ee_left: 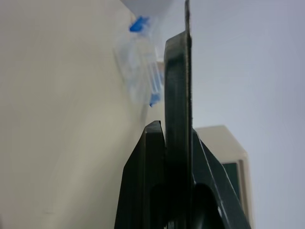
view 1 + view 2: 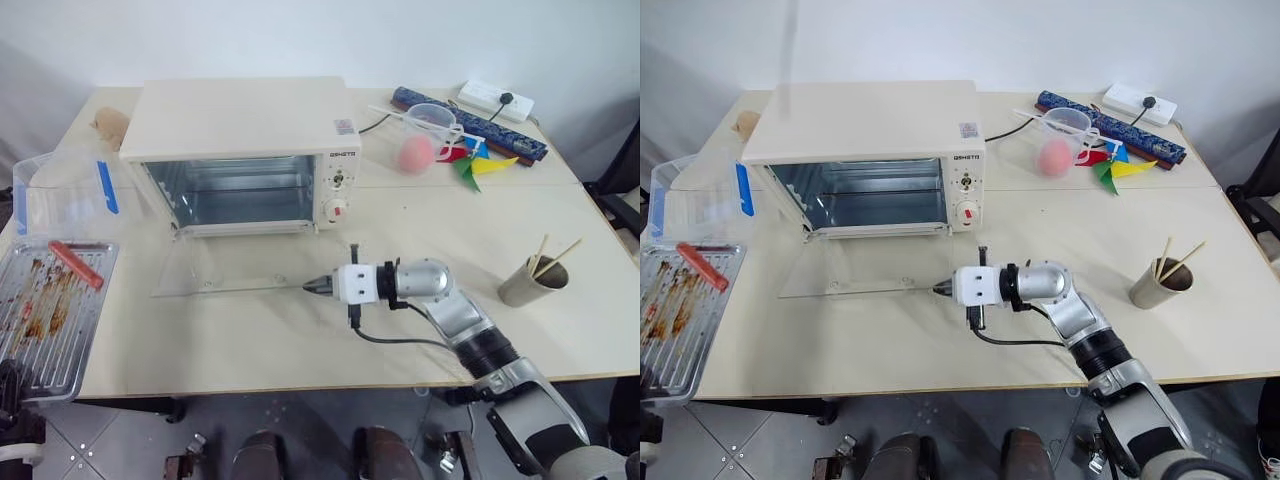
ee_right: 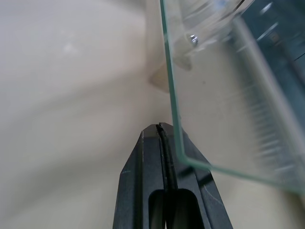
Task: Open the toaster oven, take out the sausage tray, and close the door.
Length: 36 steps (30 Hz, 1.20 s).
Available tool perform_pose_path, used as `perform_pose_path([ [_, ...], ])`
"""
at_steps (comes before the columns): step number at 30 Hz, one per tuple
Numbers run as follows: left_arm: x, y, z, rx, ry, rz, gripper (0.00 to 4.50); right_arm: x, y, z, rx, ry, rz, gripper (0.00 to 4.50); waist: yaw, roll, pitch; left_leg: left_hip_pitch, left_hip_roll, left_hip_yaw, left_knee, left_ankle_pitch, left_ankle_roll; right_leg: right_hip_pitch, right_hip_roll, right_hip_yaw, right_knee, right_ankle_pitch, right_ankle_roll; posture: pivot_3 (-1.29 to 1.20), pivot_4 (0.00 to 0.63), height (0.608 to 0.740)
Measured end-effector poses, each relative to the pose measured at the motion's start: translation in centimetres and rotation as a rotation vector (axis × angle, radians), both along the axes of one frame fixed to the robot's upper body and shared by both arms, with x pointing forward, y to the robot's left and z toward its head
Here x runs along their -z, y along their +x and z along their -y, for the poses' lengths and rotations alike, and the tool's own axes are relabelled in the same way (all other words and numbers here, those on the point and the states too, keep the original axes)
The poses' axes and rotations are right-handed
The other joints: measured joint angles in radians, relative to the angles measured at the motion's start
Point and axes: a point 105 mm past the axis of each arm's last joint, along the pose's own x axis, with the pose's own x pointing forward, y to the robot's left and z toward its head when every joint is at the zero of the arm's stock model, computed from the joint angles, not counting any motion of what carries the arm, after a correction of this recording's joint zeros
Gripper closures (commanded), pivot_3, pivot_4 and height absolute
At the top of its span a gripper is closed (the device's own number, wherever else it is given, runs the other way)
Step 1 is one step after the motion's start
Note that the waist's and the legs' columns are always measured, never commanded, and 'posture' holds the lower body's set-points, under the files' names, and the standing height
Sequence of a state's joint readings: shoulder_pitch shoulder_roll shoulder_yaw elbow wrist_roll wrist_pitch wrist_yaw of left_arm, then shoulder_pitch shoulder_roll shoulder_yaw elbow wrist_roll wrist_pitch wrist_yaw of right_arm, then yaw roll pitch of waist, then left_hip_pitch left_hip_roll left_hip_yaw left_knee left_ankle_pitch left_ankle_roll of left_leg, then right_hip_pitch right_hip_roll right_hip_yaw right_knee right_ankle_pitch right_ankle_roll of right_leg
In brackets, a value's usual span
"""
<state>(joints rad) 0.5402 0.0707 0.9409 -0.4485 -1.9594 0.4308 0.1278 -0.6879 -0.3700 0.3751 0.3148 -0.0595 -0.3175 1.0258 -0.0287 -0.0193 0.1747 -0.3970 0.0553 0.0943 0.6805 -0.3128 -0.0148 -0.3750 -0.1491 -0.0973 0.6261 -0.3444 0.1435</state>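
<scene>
The cream-white toaster oven point(image 2: 240, 120) stands at the back of the table with its cavity showing bare. Its glass door point(image 2: 230, 270) lies folded down flat in front. My right gripper point(image 2: 312, 287) is shut, pointing left, its tips at the door's front right corner; in the right wrist view the glass corner point(image 3: 190, 157) sits just over the closed fingertips point(image 3: 151, 138). The sausage tray point(image 2: 40, 330), silver and grease-stained with one red sausage point(image 2: 77, 265), hangs over the table's left edge. My left gripper point(image 1: 174, 131) is shut on its rim.
A clear plastic box with blue clasps point(image 2: 60, 190) stands left of the oven, behind the tray. At the back right are a measuring cup holding a pink ball point(image 2: 425, 135), a pinwheel point(image 2: 480, 160), a blue case point(image 2: 470, 125) and a power strip point(image 2: 495, 98). A paper cup with sticks point(image 2: 532, 280) stands right.
</scene>
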Motion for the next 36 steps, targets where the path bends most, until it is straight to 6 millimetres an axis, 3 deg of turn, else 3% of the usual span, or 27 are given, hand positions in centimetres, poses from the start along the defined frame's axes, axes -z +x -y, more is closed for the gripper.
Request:
perform_pose_path([
  [6,2.4,-1.6,-0.9,-0.001,-0.046,-0.033,4.50,-3.8,0.9,0.2,-0.004,0.028,0.049,4.47,0.000,0.000,0.000,0.000,0.000,0.000,0.000,-0.001,0.000,0.000,0.000,0.000,0.000,0.000,0.000,0.00,0.150,0.740],
  [13,3.2,-0.8,0.5,0.146,-0.055,-0.054,4.50,-10.1,2.5,-0.4,-0.012,0.090,0.158,4.47,-0.002,0.000,0.000,0.000,0.001,0.000,0.000,-0.001,0.000,-0.001,0.000,0.000,0.001,0.000,0.000,0.00,0.150,0.740],
  [15,3.3,-0.3,1.1,0.195,-0.054,-0.065,4.50,-11.0,2.8,-0.4,-0.012,0.101,0.165,4.47,-0.001,0.000,0.000,0.000,0.001,-0.001,-0.001,-0.002,0.000,-0.001,0.000,0.000,0.001,0.000,0.000,0.00,0.150,0.740],
  [23,2.4,1.8,2.9,0.380,0.006,-0.117,4.50,-13.0,3.6,-0.8,-0.002,0.117,0.198,4.47,-0.004,0.002,0.001,0.000,0.001,-0.001,-0.001,-0.002,0.000,-0.001,0.000,0.001,0.002,0.000,0.000,0.00,0.150,0.740],
  [27,2.0,3.0,4.6,0.509,0.043,-0.143,4.50,-13.9,3.0,-0.6,-0.006,0.154,0.176,4.47,-0.001,0.002,0.002,0.000,0.001,-0.002,-0.002,-0.002,0.000,-0.001,0.000,0.001,0.001,0.000,0.000,0.00,0.150,0.740],
  [32,1.5,4.3,7.0,0.743,0.123,-0.212,4.50,-12.1,-0.2,1.5,-0.057,0.106,-0.016,4.47,0.001,0.003,0.002,-0.002,0.001,-0.004,-0.002,-0.003,0.000,-0.001,0.000,0.001,0.001,0.000,0.000,0.00,0.150,0.740],
  [36,1.3,5.6,7.0,0.849,0.158,-0.243,4.50,-10.2,-2.5,4.2,-0.077,-0.015,-0.187,3.62,0.001,0.005,0.003,-0.001,0.001,-0.002,-0.004,-0.003,0.000,-0.002,0.001,0.000,0.001,0.000,0.000,0.00,0.150,0.740],
])
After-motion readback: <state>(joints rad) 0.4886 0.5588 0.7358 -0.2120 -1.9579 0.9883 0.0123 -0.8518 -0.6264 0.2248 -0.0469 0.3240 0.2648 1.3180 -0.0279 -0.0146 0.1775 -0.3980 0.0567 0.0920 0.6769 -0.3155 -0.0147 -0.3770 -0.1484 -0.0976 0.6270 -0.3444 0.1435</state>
